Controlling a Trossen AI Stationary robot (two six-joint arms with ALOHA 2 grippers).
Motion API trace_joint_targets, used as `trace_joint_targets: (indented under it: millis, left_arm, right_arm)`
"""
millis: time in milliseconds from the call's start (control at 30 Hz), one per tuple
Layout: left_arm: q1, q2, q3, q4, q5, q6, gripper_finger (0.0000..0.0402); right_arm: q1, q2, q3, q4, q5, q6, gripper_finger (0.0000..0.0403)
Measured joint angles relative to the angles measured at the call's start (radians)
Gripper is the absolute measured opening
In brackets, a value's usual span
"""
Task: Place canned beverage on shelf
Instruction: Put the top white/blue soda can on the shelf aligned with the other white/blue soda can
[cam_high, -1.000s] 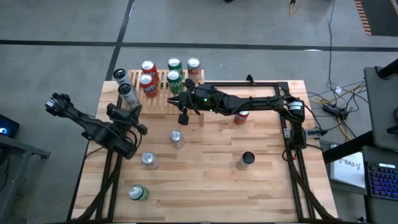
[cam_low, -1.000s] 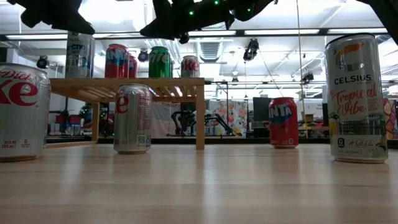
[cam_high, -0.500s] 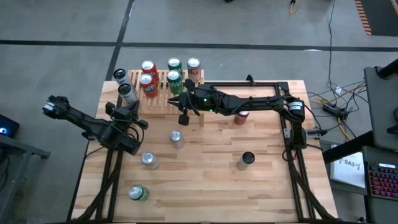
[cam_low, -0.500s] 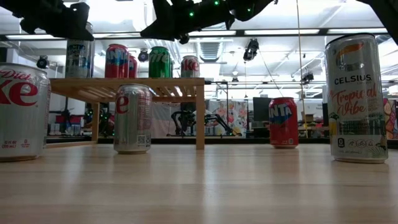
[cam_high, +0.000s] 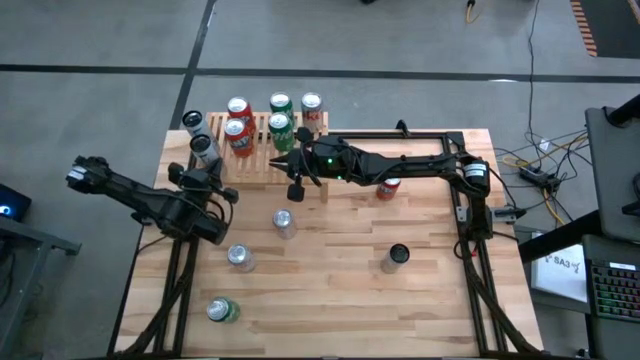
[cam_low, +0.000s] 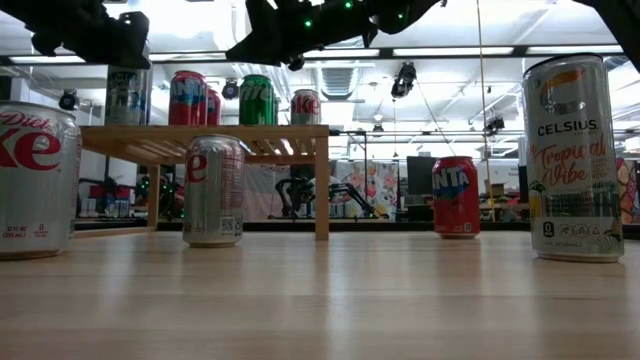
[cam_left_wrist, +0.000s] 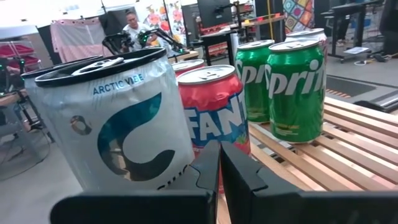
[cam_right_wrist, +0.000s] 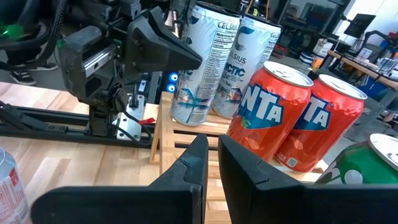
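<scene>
The left arm has pulled back from the shelf (cam_high: 262, 150) toward the bench's (cam_high: 340, 290) left edge. Its gripper (cam_high: 213, 184), jaws closed and empty, sits just off the shelf's left end, right by the white can (cam_high: 204, 150) standing there. That placement looks done. The right gripper (cam_high: 295, 190) hovers closed, holding nothing, at the shelf's front; 5 cans remain on the bench.

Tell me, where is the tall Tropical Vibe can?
In the low view, the Tropical Vibe can stands on the table's right side, off the shelf, nearest a red Fanta can.
</scene>
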Motion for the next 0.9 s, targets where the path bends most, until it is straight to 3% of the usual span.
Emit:
trace_joint_targets:
  millis: [900]
  left_arm:
    - [0.030, -0.013, 0.000, -0.036, 0.015, 0.000, 0.0000]
  right_arm:
    - [0.000, 0.000, 0.000, -0.018, 0.000, 0.003, 0.0027]
